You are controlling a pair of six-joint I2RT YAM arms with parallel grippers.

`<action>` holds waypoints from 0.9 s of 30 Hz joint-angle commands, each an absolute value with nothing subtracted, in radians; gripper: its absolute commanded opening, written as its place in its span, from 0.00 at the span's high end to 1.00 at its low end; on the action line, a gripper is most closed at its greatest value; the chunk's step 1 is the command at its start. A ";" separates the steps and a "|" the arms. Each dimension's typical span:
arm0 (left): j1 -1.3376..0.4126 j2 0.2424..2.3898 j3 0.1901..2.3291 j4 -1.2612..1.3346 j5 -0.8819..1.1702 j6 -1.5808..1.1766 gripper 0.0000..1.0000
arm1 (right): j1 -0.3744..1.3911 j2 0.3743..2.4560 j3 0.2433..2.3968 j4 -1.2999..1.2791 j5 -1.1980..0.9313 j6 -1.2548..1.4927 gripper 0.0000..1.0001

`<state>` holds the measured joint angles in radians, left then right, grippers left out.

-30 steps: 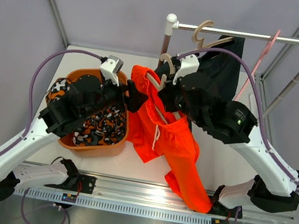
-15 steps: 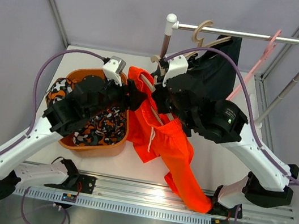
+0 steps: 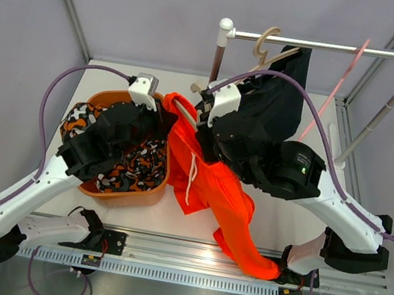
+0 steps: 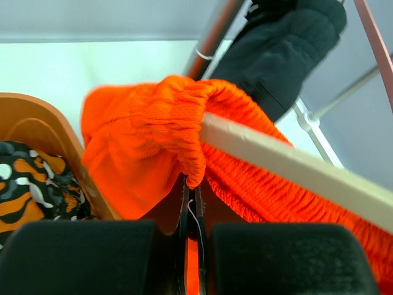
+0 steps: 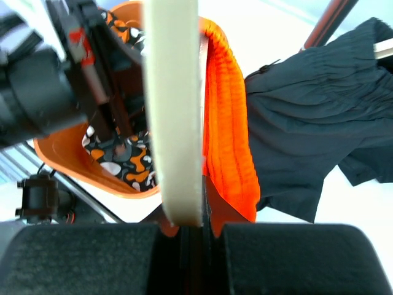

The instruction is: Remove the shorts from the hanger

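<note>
The bright orange shorts [image 3: 207,179] drape from a pale wooden hanger [image 5: 175,110] held above the table. My right gripper [image 5: 195,218] is shut on that hanger's bar, with the orange waistband [image 5: 227,123] lying against it. My left gripper [image 4: 193,190] is shut on a fold of the orange waistband [image 4: 141,135], just below the hanger bar [image 4: 288,166]. In the top view it sits by the basket's far rim [image 3: 166,112]. The navy shorts [image 3: 285,94] hang on a second wooden hanger [image 3: 270,50] on the rail. The camouflage shorts [image 3: 130,163] lie in the basket.
An orange basket [image 3: 120,197] stands at the left under my left arm. A metal clothes rail [image 3: 327,45] crosses the back right on two posts, with a bare pink hanger [image 3: 345,74] on it. One leg of the orange shorts trails to the table's front edge [image 3: 254,259].
My left gripper has shut on the orange waistband. The right arm has carried the hanger and orange shorts leftward, closer to the basket.
</note>
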<state>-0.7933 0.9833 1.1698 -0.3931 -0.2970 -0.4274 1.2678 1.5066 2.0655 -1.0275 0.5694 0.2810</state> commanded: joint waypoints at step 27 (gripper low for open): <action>-0.632 1.043 1.200 -0.387 -0.545 -0.442 1.00 | 1.437 1.252 1.982 -1.037 0.605 0.310 1.00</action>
<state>-0.7341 1.0210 1.1740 -0.3695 -0.4438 -0.4545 1.3952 1.3338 1.9556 -1.0458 0.6434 0.3019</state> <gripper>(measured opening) 0.025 0.078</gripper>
